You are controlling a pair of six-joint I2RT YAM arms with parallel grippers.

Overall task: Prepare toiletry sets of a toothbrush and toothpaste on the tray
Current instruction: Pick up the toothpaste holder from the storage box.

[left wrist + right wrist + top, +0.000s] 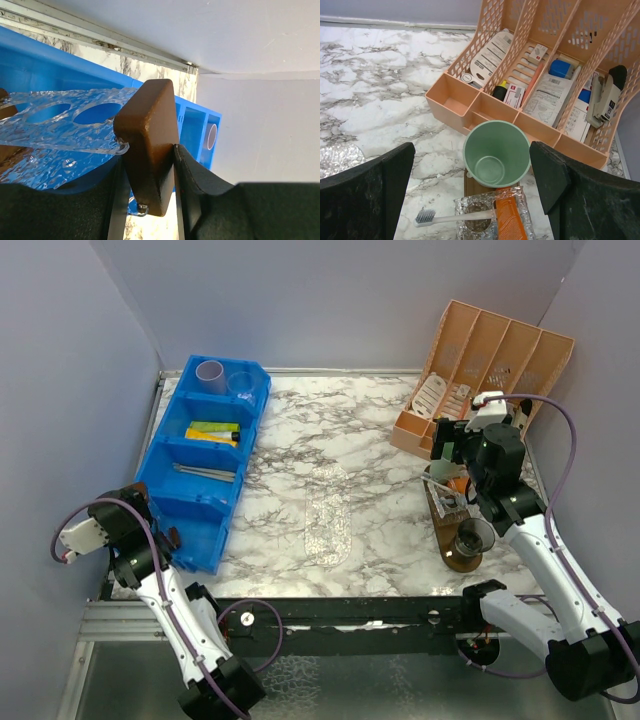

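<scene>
A mint green cup (496,152) stands empty on the brown wooden tray (469,183) at the right of the table. A toothbrush (455,216) and an orange tube (509,220) lie on the tray's clear holed plate just in front of the cup. My right gripper (472,170) is open above them, one finger on each side of the cup, touching nothing. In the top view it (447,455) hovers over the tray (462,562), which also holds a smoky dark cup (473,537). My left gripper (150,165) is shut on the end of a second brown wooden tray (147,125) with a clear holed plate (60,125).
A blue bin (200,502) at the left holds a lilac cup (211,373), a clear cup (241,383), coloured tubes (213,430) and toothbrushes (205,472). My left gripper (168,536) sits at its near left corner. A peach organizer (480,360) stands at the back right. A clear textured plate (327,515) lies mid-table.
</scene>
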